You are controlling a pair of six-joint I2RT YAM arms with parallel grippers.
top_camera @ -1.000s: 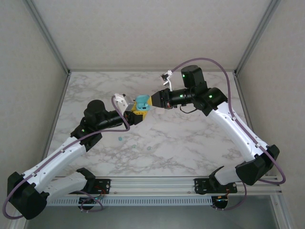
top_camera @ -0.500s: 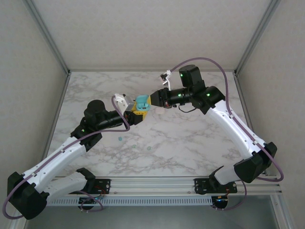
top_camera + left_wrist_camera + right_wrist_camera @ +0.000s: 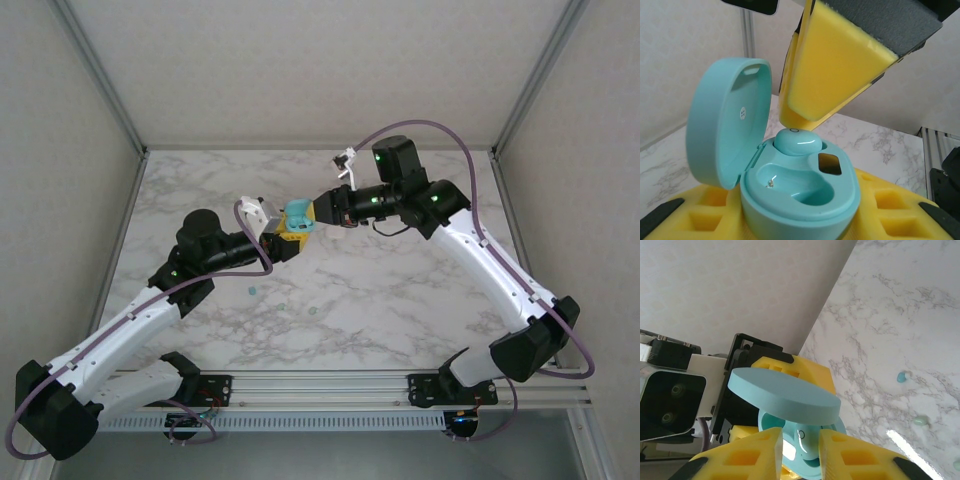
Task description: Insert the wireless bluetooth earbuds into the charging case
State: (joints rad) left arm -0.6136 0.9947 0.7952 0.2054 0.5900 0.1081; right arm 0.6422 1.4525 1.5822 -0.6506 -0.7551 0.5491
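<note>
Case (image 3: 790, 210) held open, bud (image 3: 797, 141) at its socket.
Left fingers (image 3: 892, 202) pinch the teal case between them; right fingers (image 3: 747, 457) straddle the teal bud in its rear socket, grip unclear.

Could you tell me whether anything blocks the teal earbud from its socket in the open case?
Nothing visible does: the glossy teal earbud already rests in the far socket of the open teal oval charging case, its lid swung aside.

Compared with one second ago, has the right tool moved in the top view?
Yes, slightly: the right tool shifted left, away from the back right frame post, toward the open teal case in the left tool.
</note>
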